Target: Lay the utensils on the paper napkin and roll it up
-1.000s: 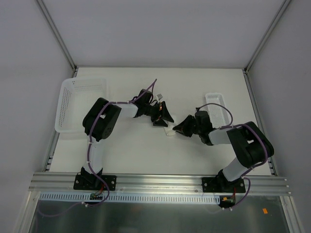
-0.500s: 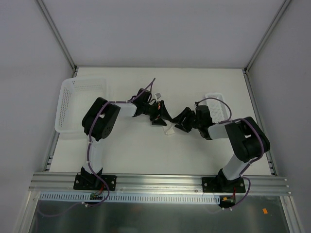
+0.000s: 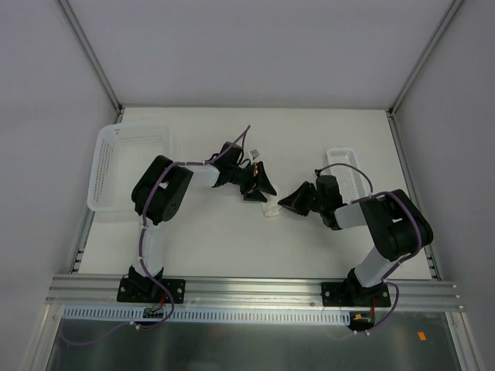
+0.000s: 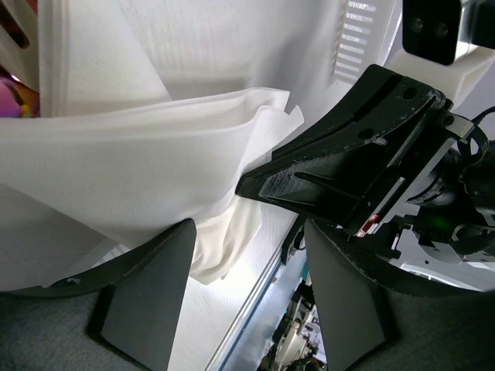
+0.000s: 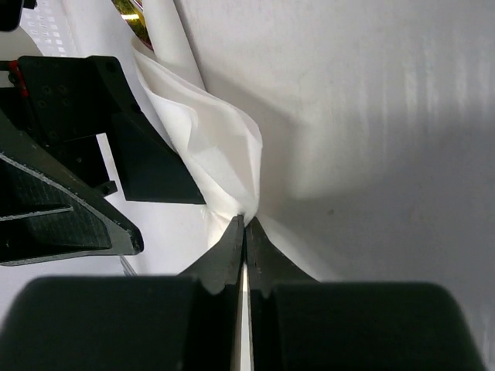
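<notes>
- Paper napkin (image 3: 270, 209) lies bunched and folded about the middle of the table (image 3: 224, 243), between the two grippers
- Right gripper (image 5: 244, 224) has its fingers pressed together, pinching a thin edge of the napkin's crumpled corner
- Left gripper (image 4: 246, 232) stands with its fingers apart; napkin folds drape over one finger (image 4: 147, 286) and hang into the gap
- Both grippers' tips sit close together, the napkin bridging them
- Utensils cannot be made out among the folds
- Large white perforated basket (image 3: 128, 166) sits at the table's left edge, a narrow white basket (image 3: 344, 166) near its right edge
</notes>
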### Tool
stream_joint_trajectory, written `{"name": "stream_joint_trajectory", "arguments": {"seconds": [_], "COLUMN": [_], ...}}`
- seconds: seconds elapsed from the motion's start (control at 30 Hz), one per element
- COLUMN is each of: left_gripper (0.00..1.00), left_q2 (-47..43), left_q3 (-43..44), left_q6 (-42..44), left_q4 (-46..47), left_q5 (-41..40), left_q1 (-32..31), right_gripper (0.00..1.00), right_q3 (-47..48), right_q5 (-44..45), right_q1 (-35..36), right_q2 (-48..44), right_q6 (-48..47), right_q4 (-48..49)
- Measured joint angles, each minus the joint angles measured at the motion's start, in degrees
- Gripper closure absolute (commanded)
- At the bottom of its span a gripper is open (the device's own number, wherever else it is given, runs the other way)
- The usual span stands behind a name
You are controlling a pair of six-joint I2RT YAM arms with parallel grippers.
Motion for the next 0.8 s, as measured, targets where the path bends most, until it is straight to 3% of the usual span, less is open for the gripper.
{"name": "stream_joint_trajectory", "arguments": {"seconds": [0.03, 0.13, 0.17, 0.27, 0.37, 0.8], "left_gripper": [0.39, 0.39, 0.39, 0.38, 0.39, 0.39], "left_q2": [0.04, 0.35, 0.42, 0.52, 0.59, 0.61], "left_q3": [-0.02, -0.02, 0.00, 0.00, 0.00, 0.00], "left_q6": [0.00, 0.02, 0.04, 0.11, 0.13, 0.17], "left_q4": [0.02, 0.20, 0.24, 0.22, 0.20, 0.20], "left_q5": [0.04, 0.76, 0.94, 1.20, 1.40, 1.86], "left_q1": [-0.11, -0.37, -0.33, -0.13, -0.02, 0.28], "right_gripper": [1.00, 0.81, 0.64, 0.42, 0.38, 0.40], "right_q3": [-0.52, -1.33, -1.42, -1.64, -1.42, 2.16], "right_q5": [-0.02, -0.39, -0.48, -1.79, -2.36, -5.20], "right_q1": [-0.13, -0.61, -0.81, -1.40, -1.62, -1.60], "right_q2": [-0.17, -0.13, -0.04, -0.52, -0.98, 1.31], "right_q6": [0.42, 2.23, 2.62, 4.15, 4.28, 2.16], "right_q4": [0.26, 0.66, 0.57, 2.38, 3.54, 1.25]}}
